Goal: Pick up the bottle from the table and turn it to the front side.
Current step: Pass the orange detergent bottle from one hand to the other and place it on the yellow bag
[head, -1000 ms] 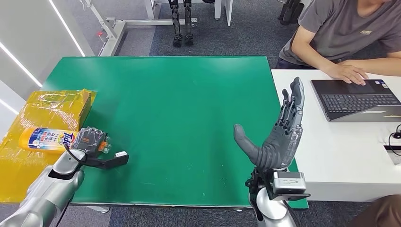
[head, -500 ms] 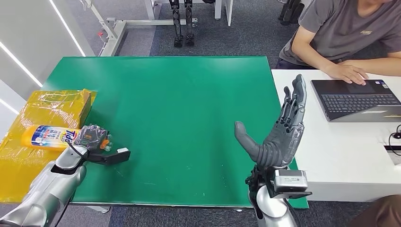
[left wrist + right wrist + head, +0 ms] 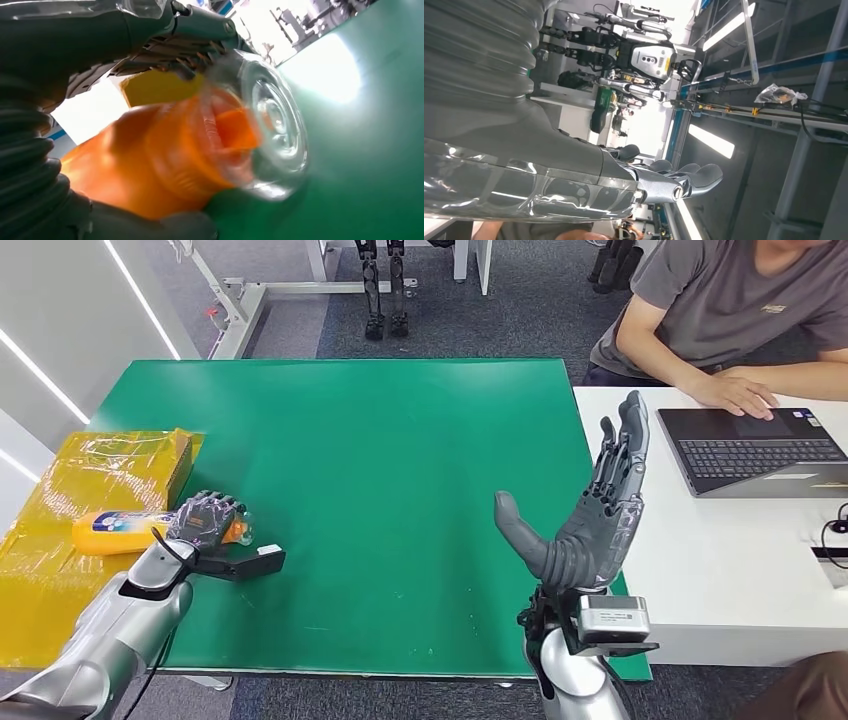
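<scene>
Glossy orange plastic bottle (image 3: 120, 532); matt green table (image 3: 380, 470).

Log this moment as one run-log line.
left hand: grips orange bottle at its cap end | bottle: lying sideways at green table left edge | right hand: open, raised, holds nothing

right hand (image 3: 649, 182) — fingers straight, apart, holding nothing, ceiling lights (image 3: 710, 141) beyond

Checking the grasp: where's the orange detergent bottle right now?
In the head view, the orange plastic bottle lies on its side at the green table's left edge, gripped by the left hand, beside the yellow wrapped box.
</scene>
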`<state>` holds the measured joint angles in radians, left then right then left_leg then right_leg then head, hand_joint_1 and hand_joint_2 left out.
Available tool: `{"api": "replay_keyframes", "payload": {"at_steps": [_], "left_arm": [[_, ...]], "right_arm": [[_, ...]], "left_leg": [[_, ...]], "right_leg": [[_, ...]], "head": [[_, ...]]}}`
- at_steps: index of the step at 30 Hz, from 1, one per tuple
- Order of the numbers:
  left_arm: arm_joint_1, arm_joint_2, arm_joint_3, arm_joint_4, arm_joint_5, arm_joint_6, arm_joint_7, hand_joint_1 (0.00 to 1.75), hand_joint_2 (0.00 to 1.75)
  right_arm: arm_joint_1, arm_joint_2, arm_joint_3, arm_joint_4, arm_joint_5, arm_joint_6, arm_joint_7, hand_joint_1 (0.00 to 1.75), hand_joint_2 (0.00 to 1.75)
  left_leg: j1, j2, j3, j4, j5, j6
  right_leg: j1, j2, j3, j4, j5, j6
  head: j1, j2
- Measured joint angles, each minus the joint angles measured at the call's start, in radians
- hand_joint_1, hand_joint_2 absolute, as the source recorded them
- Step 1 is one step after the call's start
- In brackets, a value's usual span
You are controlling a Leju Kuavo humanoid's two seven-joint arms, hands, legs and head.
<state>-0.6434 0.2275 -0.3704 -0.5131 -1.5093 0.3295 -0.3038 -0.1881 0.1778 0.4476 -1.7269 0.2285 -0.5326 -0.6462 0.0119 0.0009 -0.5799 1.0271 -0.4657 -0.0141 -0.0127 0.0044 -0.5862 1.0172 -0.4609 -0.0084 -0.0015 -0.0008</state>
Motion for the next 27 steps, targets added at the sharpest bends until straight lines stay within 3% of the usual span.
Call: {"api": "replay_keyframes", "payload": {"at_steps": [6, 17, 27], "left_arm": [[-0.009, 0.000, 0.001, 0.002, 0.040, -0.047, -0.007, 0.00, 1.75], [0.000, 0.007, 0.001, -0.001, 0.058, -0.018, 0.016, 0.00, 1.75], [0.061, 0.051, 0.026, -0.077, 0.067, 0.002, 0.048, 0.00, 1.75]], "right_arm": [[-0.004, 0.000, 0.007, 0.000, 0.003, -0.010, 0.007, 0.00, 1.75], [-0.010, 0.000, 0.013, 0.000, 0.020, -0.007, 0.024, 0.00, 1.75], [-0.002, 0.000, 0.013, 0.000, 0.022, 0.002, 0.026, 0.00, 1.75]], "left_leg": [[0.000, 0.000, 0.000, 0.000, 0.000, 0.000], [0.000, 0.000, 0.001, 0.000, 0.000, 0.000], [0.000, 0.001, 0.001, 0.000, 0.000, 0.000]], "right_leg": [[0.000, 0.000, 0.000, 0.001, 0.000, 0.000], [0.000, 0.000, 0.000, 0.001, 0.000, 0.000], [0.000, 0.001, 0.000, 0.002, 0.000, 0.000]], "head": [[0.000, 0.000], [0.000, 0.000], [0.000, 0.000]]}}
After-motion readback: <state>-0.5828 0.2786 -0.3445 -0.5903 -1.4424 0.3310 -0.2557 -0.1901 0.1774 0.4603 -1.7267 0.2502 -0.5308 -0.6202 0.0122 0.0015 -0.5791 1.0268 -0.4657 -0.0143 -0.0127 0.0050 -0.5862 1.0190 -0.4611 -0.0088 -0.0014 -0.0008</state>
